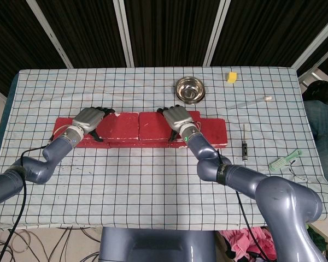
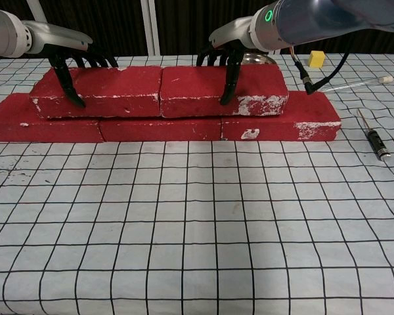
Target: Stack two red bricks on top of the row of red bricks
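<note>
A row of red bricks (image 2: 164,128) lies across the table, also visible as the bottom row (image 1: 213,131) in the head view. Two more red bricks sit on top of it, touching end to end. My left hand (image 2: 75,60) grips the upper left brick (image 2: 108,92) near its left end, thumb on the front face and fingers over the back. My right hand (image 2: 226,58) grips the upper right brick (image 2: 197,88) the same way, near its middle. From the head view, the left hand (image 1: 89,118) and right hand (image 1: 177,118) cover parts of both upper bricks.
A steel bowl (image 1: 189,89) stands just behind the right bricks. A yellow block (image 1: 232,77) and a thin white rod (image 1: 251,102) lie at the back right. A screwdriver (image 1: 244,144) and a green brush (image 1: 284,159) lie to the right of the row.
</note>
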Controlling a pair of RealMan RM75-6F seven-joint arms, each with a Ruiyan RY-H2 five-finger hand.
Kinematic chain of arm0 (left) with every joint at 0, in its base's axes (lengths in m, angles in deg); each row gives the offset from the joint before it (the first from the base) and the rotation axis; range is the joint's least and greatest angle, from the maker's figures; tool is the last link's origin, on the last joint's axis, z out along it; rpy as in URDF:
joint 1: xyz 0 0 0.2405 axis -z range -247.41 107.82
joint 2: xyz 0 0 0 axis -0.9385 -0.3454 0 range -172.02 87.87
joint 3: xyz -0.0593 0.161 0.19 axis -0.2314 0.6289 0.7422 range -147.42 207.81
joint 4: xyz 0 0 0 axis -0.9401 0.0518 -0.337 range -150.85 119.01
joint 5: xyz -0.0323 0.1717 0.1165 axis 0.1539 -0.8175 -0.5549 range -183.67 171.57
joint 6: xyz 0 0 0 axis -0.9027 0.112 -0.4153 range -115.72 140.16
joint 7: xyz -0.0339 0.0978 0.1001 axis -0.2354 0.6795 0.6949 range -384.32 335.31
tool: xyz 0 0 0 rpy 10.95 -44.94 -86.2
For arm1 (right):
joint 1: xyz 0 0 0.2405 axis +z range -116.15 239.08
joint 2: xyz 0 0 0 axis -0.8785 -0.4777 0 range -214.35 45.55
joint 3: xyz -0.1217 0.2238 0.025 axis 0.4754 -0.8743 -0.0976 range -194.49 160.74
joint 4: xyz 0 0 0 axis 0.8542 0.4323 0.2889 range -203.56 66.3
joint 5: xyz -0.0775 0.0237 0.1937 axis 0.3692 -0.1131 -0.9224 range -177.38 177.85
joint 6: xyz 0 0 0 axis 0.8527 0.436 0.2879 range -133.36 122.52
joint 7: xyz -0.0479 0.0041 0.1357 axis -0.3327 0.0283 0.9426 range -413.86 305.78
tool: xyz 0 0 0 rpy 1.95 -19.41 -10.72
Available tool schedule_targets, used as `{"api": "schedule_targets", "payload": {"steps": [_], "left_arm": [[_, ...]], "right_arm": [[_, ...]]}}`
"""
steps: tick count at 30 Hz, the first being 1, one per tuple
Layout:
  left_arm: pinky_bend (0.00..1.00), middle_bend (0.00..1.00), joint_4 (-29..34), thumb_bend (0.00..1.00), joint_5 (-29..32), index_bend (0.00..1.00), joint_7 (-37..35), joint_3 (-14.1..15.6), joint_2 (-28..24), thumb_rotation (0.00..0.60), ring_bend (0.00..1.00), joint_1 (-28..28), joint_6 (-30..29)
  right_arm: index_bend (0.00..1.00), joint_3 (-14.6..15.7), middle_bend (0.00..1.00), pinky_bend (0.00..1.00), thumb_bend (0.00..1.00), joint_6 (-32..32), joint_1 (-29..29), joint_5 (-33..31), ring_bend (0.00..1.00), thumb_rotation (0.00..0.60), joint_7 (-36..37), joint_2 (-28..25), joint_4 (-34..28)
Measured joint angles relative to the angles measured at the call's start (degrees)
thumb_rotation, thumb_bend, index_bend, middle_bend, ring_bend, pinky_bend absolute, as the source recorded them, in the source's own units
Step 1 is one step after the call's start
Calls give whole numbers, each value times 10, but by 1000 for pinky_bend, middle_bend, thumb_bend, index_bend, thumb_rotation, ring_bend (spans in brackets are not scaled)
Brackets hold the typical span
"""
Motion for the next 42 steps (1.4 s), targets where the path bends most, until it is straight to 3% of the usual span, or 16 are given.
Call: {"api": "schedule_targets", "payload": {"steps": [34,42], "left_arm": [[200,159,-5,101,21,162,7,12,7,600,97,18,6],[200,159,-7,84,19,161,6,14,7,600,97,19,5]], "right_arm": [[139,9,177,123,67,-3,3,-29,155,600,-3,1,-5],[111,11,149,123,66,-5,3,-34,109,600,-3,3,-2]]}}
